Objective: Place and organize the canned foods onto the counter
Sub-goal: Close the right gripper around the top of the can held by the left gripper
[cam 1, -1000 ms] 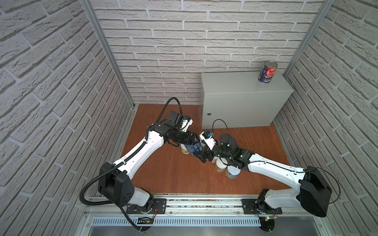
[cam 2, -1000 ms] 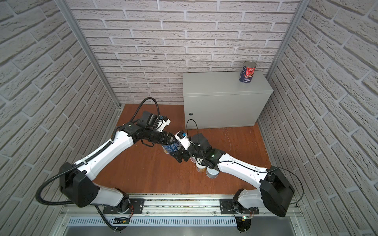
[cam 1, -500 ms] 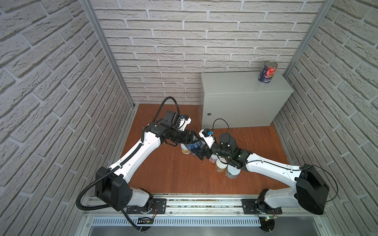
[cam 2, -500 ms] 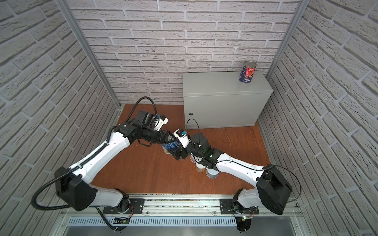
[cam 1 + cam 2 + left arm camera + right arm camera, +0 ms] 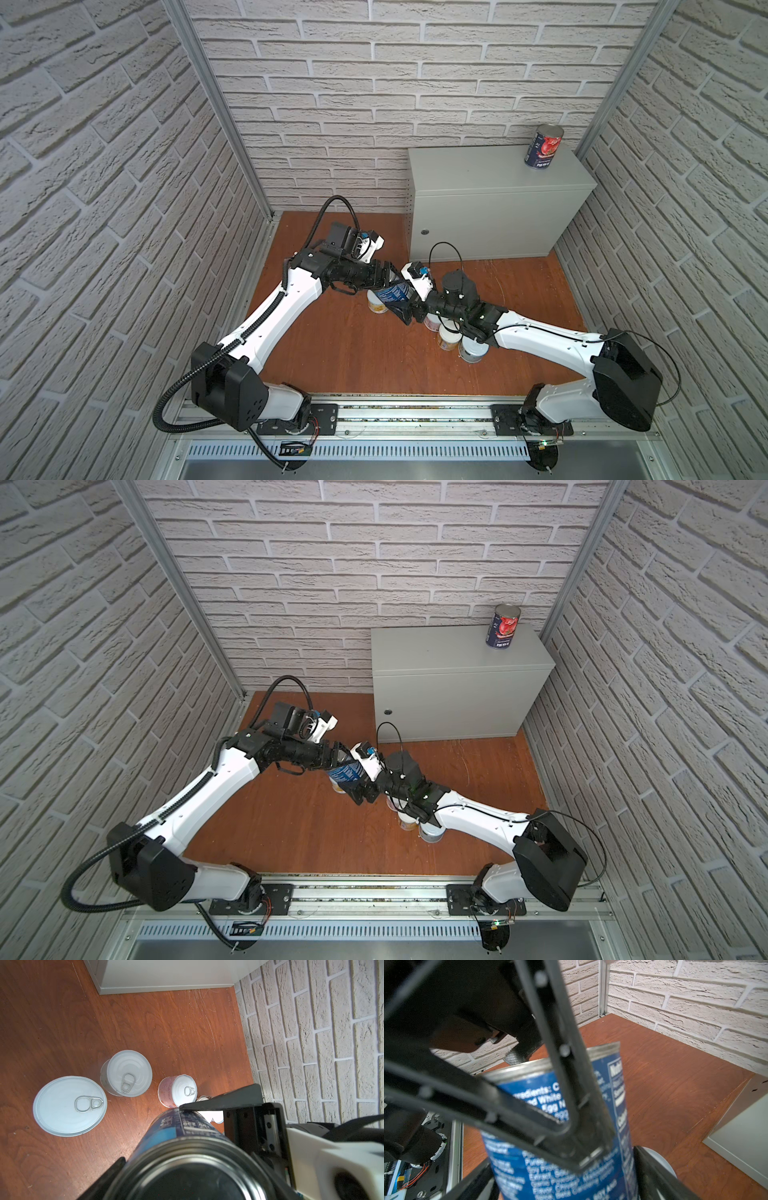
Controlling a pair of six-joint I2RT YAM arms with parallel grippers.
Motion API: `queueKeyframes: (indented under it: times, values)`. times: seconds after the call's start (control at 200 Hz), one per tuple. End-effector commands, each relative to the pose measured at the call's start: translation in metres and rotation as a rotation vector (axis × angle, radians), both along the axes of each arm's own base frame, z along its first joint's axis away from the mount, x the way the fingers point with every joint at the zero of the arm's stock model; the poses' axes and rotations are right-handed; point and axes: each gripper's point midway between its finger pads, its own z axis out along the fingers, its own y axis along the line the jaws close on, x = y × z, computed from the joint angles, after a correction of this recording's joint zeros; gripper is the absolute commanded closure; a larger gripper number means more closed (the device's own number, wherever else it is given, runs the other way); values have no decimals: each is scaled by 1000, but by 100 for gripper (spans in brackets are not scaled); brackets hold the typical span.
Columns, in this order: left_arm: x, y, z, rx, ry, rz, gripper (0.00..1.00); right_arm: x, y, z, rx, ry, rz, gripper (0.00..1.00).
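Observation:
A tall dark-blue can hangs tilted above the floor, with my left gripper shut on it, its silver end filling the left wrist view. My right gripper is open, one finger on each side of the same can, close to its label. A second blue can stands upright at the back right corner of the counter. Short white-lidded cans stand on the floor: yellow, pink, orange and grey.
The wooden floor is walled in by brick panels on three sides. The right arm lies low over the orange and grey cans. Three white lids show beneath the left wrist. A metal rail runs along the front.
The right gripper's fingers have drawn in closer around the blue can. The left arm has shifted slightly leftward and back with the can still in its grip.

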Motion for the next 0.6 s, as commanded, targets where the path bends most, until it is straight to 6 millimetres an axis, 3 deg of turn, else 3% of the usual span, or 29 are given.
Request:
queueKeyframes:
  times: [0.0, 0.595]
  values:
    - [4, -16, 52, -172, -134, -63, 80, 3, 10, 12, 48, -20, 10, 7]
    - [9, -15, 43, -196, -100, -49, 81, 13, 31, 19, 101, -45, 53, 7]
